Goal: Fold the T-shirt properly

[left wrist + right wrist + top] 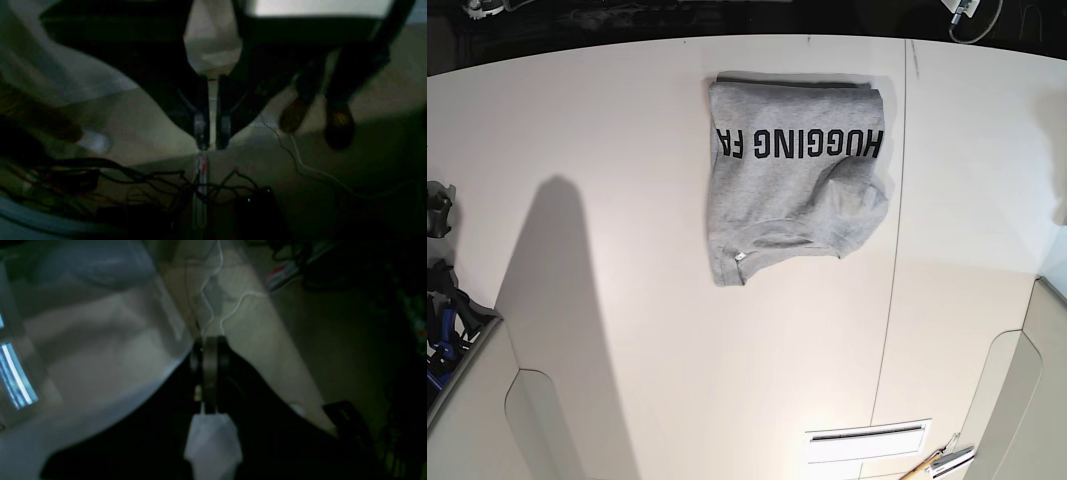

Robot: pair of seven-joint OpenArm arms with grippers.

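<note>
The T-shirt point(793, 178) lies folded on the table point(627, 300) — soft, light, floppy; best pinched at a hem corner. Both the left gripper point(212, 146) and the right gripper point(210, 340) look nearly closed and empty — though the views are dim.

The T-shirt point(787, 175) is soft heather-grey knit cloth, matt, with a finely flecked surface and shallow creases where it is folded. Its black block lettering point(799, 146) is flat print, opaque and without sheen. The table point(647, 300) is a smooth white panel with a faint satin finish, and a thin seam point(889, 320) divides its boards. The left gripper point(212, 146) shows dark matt fingers, apparently plastic, in dim blurred light. The right gripper point(209, 340) looks equally dark and matt; finer texture cannot be judged.
</note>
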